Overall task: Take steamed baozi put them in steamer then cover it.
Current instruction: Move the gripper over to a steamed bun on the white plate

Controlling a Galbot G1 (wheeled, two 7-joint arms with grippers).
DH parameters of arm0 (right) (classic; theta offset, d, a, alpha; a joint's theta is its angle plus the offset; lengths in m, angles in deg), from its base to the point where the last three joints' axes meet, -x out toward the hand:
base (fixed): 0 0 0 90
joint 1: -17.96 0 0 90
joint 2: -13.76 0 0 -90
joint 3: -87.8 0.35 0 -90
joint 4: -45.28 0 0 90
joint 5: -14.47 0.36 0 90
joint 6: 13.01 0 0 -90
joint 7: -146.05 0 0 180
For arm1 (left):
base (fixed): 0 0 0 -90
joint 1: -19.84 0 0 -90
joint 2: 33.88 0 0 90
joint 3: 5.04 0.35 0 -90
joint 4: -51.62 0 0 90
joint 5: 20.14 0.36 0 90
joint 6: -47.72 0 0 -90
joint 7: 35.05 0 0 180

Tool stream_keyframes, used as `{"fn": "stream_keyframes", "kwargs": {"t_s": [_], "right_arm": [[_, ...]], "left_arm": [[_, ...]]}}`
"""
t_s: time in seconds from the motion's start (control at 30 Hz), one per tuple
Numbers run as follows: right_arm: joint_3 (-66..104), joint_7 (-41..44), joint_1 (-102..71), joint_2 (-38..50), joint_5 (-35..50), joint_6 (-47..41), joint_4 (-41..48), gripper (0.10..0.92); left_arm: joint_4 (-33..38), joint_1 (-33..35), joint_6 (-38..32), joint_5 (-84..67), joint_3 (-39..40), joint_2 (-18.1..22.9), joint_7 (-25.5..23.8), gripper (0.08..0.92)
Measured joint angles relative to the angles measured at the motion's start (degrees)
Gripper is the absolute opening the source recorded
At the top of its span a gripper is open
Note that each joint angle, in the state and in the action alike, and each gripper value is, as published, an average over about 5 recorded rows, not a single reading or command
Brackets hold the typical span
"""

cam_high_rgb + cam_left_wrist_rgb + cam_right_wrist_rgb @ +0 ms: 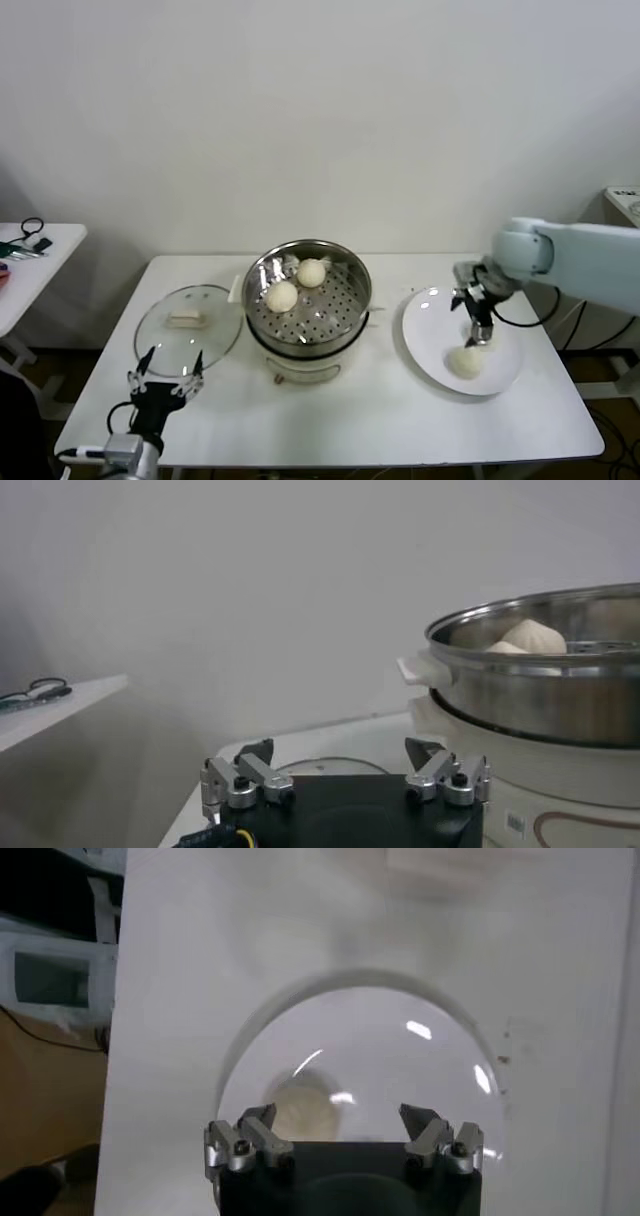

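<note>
The steamer (345, 318) stands mid-table with two steamed baozi (281, 296) (311, 272) on its perforated tray. A third baozi (465, 361) lies on the white plate (430, 330) to the right. A fourth is not in view. My right gripper (478, 333) hangs open and empty just above the plate's baozi (300, 1110), which shows off-centre between the fingertips (262, 1116). The cover (188, 320) lies flat to the left of the steamer. My left gripper (165, 383) is open and empty near the table's front left, in front of the cover. The steamer (540, 685) also shows in the left wrist view.
A white side table (30, 255) with small items stands at the far left. A white device (625, 205) sits at the far right edge. The plate lies close to the table's right edge.
</note>
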Motion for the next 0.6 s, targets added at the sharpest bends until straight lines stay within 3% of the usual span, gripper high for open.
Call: {"fn": "stream_keyframes", "kwargs": {"t_s": [0.6], "right_arm": [[11.9,-1.2,-16.3,0.9,-5.9,-0.9,7.4,0.823]], "left_arm": [[-1.3,-0.2,-0.1,0.6,0.2,0.1,-0.1,0.823]]}}
